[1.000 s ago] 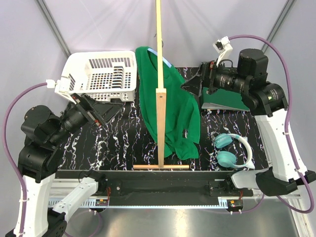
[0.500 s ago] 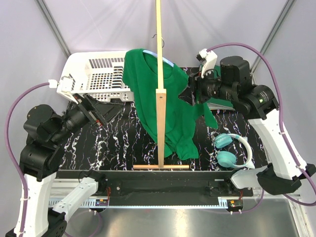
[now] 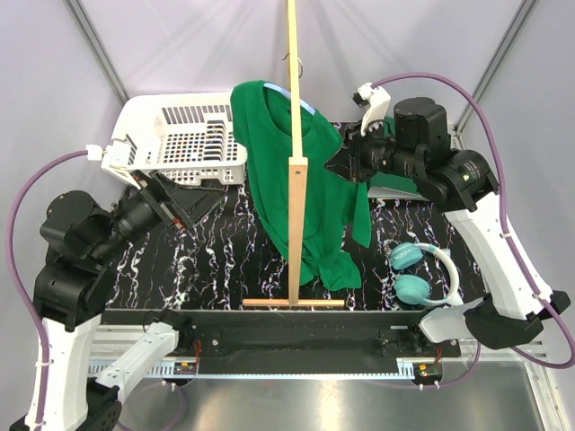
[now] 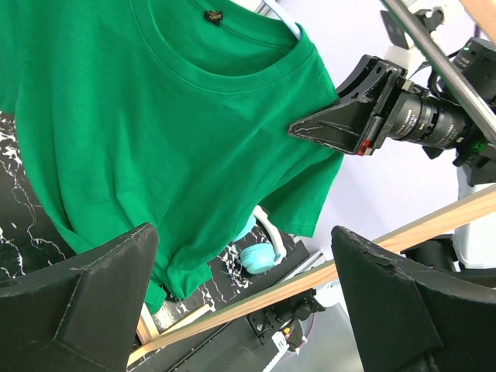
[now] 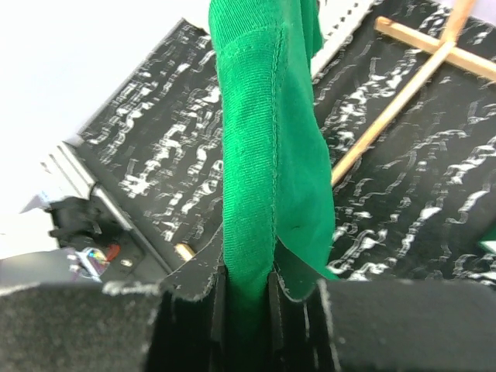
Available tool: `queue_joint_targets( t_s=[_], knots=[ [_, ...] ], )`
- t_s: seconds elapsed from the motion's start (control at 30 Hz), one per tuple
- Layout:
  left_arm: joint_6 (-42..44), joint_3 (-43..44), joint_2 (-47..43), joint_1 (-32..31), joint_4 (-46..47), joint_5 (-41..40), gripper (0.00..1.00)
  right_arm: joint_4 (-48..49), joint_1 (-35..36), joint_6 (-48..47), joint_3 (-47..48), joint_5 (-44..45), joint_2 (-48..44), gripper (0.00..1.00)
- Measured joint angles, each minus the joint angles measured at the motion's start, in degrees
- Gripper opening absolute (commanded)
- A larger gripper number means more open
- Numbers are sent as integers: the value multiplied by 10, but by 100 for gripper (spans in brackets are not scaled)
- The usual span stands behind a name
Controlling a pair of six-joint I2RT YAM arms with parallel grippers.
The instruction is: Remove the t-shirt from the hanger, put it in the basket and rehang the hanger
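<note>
White basket (image 3: 142,119), teal headphones (image 3: 412,288), wooden stand (image 3: 296,208)

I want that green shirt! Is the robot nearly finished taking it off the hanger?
Just started. Done: the right gripper is pinching a sleeve of the t-shirt. In hand: that grip. Left: the t-shirt hangs on the hanger and must come off; the left gripper is open, holding nothing.
</note>
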Motion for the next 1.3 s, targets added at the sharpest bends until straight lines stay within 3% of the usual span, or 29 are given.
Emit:
queue_joint_targets(
  t_s=[0.37, 0.83, 1.07, 1.3],
  knots=[
    [2, 9, 0, 0, -7, 0, 98, 46, -8, 158, 3, -95, 0, 0],
    [3, 33, 0, 0, -27, 0, 99, 255, -135, 405, -54, -261, 5, 0],
    [7, 33, 0, 0, -30, 0, 99, 300, -172, 438, -60, -294, 17, 0],
    [18, 30, -1, 0, -30, -3, 99, 333, -219, 409, -150, -305, 11, 0]
  ],
)
